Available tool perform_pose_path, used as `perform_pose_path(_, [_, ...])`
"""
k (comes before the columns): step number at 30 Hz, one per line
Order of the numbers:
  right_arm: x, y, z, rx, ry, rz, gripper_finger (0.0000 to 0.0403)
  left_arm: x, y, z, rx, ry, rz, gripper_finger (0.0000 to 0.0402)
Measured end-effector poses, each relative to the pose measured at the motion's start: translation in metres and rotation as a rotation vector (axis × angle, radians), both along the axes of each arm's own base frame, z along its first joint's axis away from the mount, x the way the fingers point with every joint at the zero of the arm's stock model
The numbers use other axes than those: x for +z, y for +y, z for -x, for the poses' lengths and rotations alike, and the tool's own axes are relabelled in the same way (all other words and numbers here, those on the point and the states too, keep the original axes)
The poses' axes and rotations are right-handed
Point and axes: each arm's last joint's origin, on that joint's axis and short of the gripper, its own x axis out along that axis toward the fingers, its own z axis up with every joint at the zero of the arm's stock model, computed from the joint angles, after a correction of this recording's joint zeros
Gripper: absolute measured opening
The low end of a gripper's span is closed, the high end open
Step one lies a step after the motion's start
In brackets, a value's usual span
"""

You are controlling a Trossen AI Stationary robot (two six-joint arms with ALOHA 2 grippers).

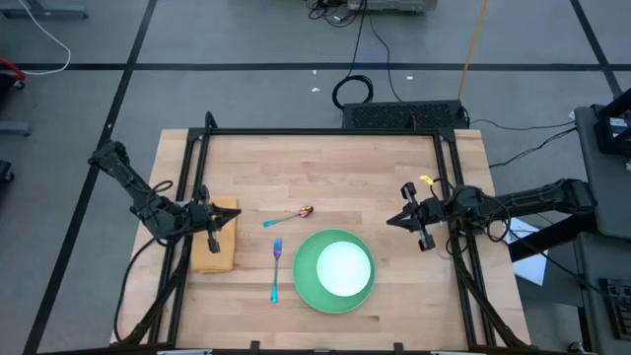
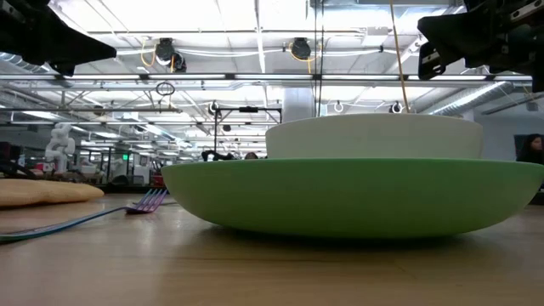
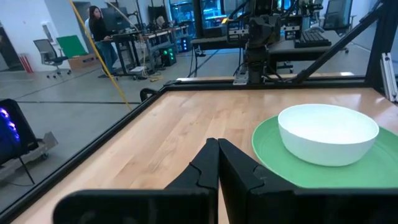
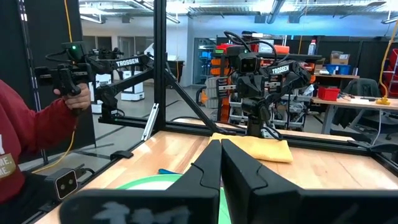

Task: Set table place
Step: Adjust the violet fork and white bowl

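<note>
Evidently both claws hang empty with fingers pressed together, the left gripper [image 1: 211,228] over the tan cloth [image 1: 219,256] and the right gripper [image 1: 416,221] just beside the green plate [image 1: 308,281], so nothing is being moved yet.

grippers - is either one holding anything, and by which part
Nothing is held. The left gripper is shut and empty above the cloth; the right gripper is shut and empty.

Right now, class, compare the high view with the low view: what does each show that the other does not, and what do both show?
Only the high view shows the spoon, the whole tan folded cloth under the shut left gripper and the table's black frame.

Only the low view shows the ceiling lights of the room behind.

Both show the green plate holding the white bowl, the blue-handled fork and the wooden table.
</note>
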Motion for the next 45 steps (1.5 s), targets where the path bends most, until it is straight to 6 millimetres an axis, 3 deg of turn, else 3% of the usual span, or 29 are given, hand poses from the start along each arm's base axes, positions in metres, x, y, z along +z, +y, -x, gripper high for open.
perform_pose_path(6, [-0.003,0.000,-0.002,-0.004,0.021,0.001,0.0000,0.000,0.000,0.000,0.002,-0.009,0.030,0.0010])
perform_pose_path(9, [-0.002,-0.003,-0.007,-0.107,0.033,-0.060,0.0000,0.000,0.000,0.000,0.001,-0.009,0.028,0.0010])
perform_pose_path(14, [0.011,0.000,-0.025,-0.102,0.113,-0.066,0.0000,0.000,-0.001,0.000,-0.023,0.016,-0.053,0.0010])
perform_pose_path(19, [0.029,0.010,-0.045,-0.070,0.134,0.025,0.0000,0.002,-0.006,-0.001,-0.229,0.032,-0.175,0.0010])
perform_pose_path(22, [0.040,0.012,-0.050,-0.061,0.110,0.040,0.0000,0.010,-0.006,-0.002,-0.217,-0.032,-0.177,0.0010])
perform_pose_path(25, [0.042,0.001,-0.051,-0.160,0.127,-0.009,0.0000,0.016,-0.001,-0.004,-0.170,-0.073,-0.184,0.0010])
perform_pose_path(30, [0.043,-0.019,-0.049,-0.137,0.113,-0.042,0.0000,0.016,0.007,-0.003,-0.141,-0.095,-0.183,0.0010])
perform_pose_path(35, [0.038,-0.020,-0.033,-0.146,0.044,0.017,0.0000,0.006,0.016,0.003,-0.062,-0.162,-0.182,0.0010])
perform_pose_path(45, [0.004,-0.023,-0.009,-0.187,0.033,0.106,0.0000,-0.026,0.026,0.011,0.068,-0.108,-0.126,0.0010])
